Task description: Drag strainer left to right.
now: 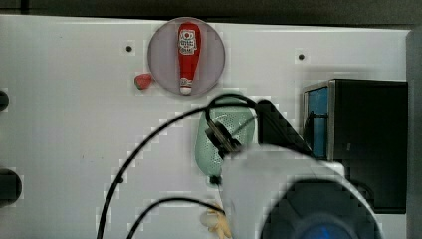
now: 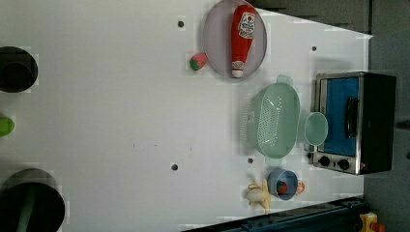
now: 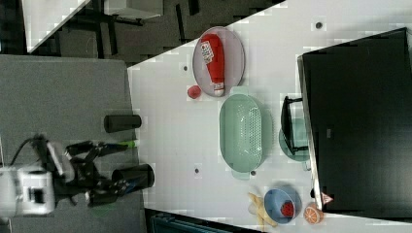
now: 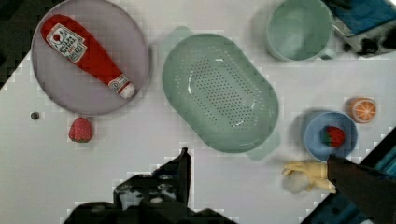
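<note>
The strainer point(image 4: 219, 91) is a pale mint-green oval colander with tiny holes in its base. It rests on the white table point(image 2: 121, 121), between a grey plate and a toaster oven, and appears again in the left view point(image 2: 273, 121) and the right view point(image 3: 240, 133). In the top view my arm point(image 1: 278, 189) covers the strainer's point(image 1: 234, 122) lower right part. My gripper point(image 4: 257, 156) hangs well above the table, open wide, with nothing between its fingers point(image 4: 184, 163). In the right view the gripper point(image 3: 114, 170) appears far off the table's surface.
A teal cup point(image 2: 315, 128) stands between strainer and toaster oven point(image 2: 355, 123). A ketchup bottle point(image 2: 243, 38) lies on the grey plate point(image 2: 215, 43), a toy strawberry point(image 2: 197, 62) beside it. A blue bowl point(image 2: 283, 183), banana point(image 2: 256, 194) and orange slice point(image 4: 363, 109) sit near the table's edge.
</note>
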Motion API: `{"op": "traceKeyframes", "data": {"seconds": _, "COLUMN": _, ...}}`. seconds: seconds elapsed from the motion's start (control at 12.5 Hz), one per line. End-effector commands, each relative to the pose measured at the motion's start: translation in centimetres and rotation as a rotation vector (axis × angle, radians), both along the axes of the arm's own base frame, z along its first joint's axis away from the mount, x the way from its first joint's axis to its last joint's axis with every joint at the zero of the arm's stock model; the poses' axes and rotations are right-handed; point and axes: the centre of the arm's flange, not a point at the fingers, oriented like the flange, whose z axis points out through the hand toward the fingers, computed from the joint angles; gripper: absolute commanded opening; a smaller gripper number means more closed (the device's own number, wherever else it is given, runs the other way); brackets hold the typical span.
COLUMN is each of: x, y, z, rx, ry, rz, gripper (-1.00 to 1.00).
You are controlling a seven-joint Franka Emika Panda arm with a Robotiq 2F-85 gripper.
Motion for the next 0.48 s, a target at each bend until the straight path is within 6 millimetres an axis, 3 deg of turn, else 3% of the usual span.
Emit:
{"op": "traceKeyframes", "data": {"seconds": 0.08, "x": 0.97, "y": -1.64, "z": -1.77, "rx": -0.037, "ry": 0.065, "rz": 0.035, "gripper": 1.00}}
{"op": "traceKeyframes", "data": {"seconds": 0.48, "x": 1.01, "y": -1.41, "z": -2.13, "rx": -0.039, "ry": 0.073, "rz": 0.039, "gripper": 1.00}}
